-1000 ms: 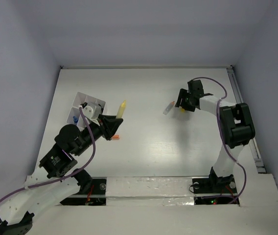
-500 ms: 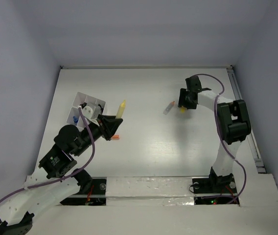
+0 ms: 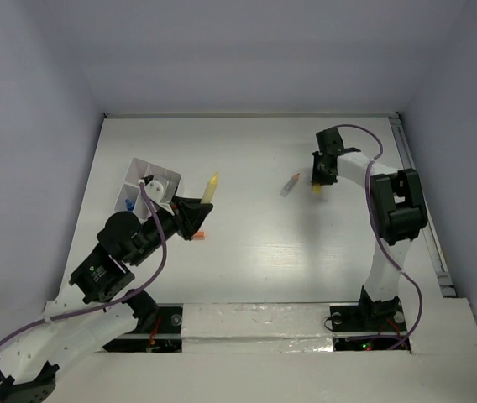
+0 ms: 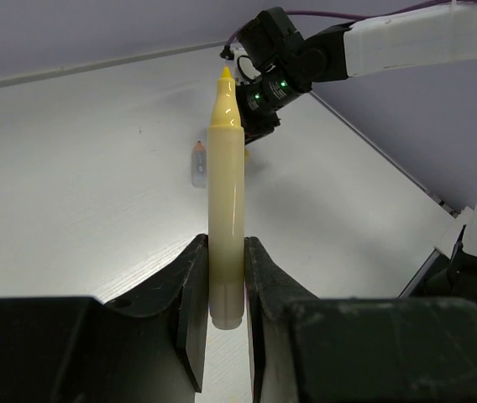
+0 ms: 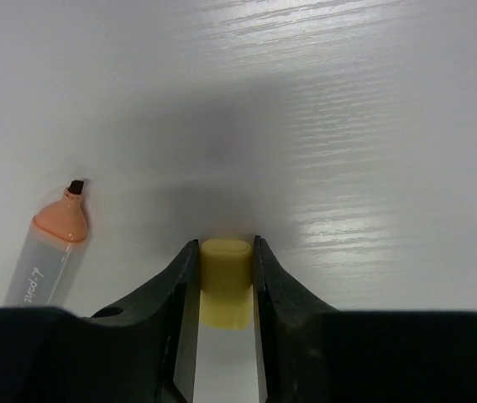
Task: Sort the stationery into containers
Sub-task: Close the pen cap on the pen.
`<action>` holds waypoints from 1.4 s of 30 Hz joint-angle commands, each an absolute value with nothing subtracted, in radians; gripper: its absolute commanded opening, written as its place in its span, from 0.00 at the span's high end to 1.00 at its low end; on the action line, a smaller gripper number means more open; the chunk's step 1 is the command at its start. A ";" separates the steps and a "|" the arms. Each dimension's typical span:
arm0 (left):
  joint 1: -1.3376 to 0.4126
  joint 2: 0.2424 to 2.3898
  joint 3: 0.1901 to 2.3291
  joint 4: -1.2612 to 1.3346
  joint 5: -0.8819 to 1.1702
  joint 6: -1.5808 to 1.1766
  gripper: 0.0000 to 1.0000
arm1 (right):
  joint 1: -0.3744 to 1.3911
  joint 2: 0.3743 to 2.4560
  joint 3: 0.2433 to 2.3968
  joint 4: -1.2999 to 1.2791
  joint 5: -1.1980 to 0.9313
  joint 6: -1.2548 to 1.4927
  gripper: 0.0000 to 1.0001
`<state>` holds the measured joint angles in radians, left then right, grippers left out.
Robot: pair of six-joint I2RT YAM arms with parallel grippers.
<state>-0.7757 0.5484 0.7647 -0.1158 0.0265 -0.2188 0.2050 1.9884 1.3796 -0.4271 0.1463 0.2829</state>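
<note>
Left gripper [image 4: 226, 243] clamps a yellow marker [image 4: 224, 168]. Right gripper [image 5: 224, 248] pinches a yellow cap [image 5: 225, 290], with an orange highlighter [image 5: 49, 252] at its ten o'clock. A shallow grip could pop the cap free.

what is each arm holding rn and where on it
Left gripper: yellow marker, jaws clamped on its blunt rear end, tip pointing away. Right gripper: small yellow cap, jaws against its two sides.
</note>
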 commanded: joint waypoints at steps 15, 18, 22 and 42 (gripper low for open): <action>-0.759 0.601 0.684 0.110 0.084 -0.388 1.00 | 0.529 1.336 0.942 0.331 -0.158 0.682 0.95; -0.759 0.598 0.586 0.248 0.060 -0.471 1.00 | 0.618 1.322 0.933 0.463 -0.158 0.755 0.96; -0.759 0.633 0.520 0.342 -0.026 -0.514 1.00 | 0.686 1.302 0.957 0.494 -0.046 0.727 0.96; -0.790 0.742 0.514 0.396 -0.103 -0.425 1.00 | 0.755 1.396 1.083 0.442 0.110 0.673 0.93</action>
